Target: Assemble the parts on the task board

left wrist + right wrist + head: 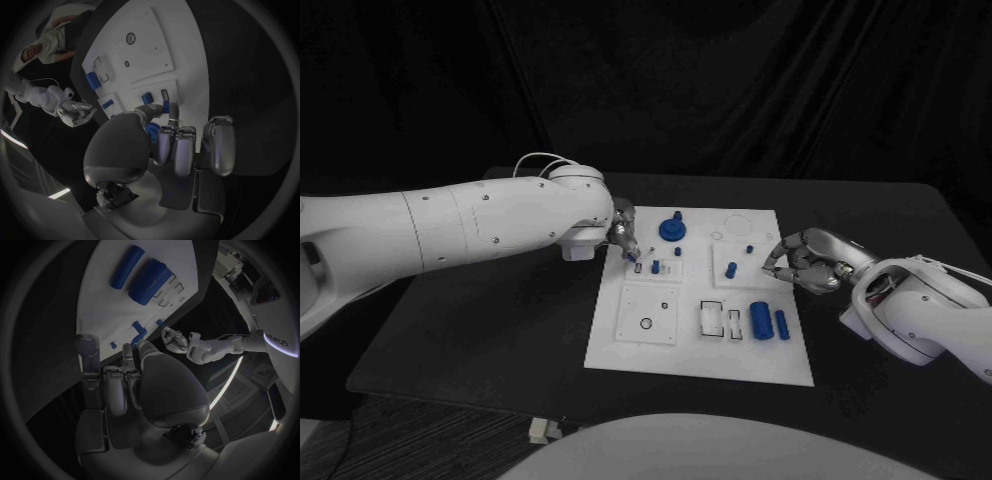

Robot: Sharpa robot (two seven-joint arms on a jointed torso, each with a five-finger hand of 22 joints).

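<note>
The white task board (629, 345) lies mid-table and also appears in both wrist views (150, 55) (103, 300). My left hand (623, 236) hovers over its far left corner, pinching a small blue part (173, 111) between thumb and finger, tip down near a small blue peg (655, 267). A blue round part (672, 230) stands beside it. My right hand (805, 263) hangs at the board's right edge with loosely curled fingers and nothing seen in them, close to a blue peg (731, 268). Two blue cylinders (762, 320) (151, 282) lie at the near right.
Empty rectangular slots (714, 317) and a small ring (646, 323) mark the board's near half. A circle outline (736, 225) sits at the far right. The black table (488, 340) surrounds the board, with its edge near the front.
</note>
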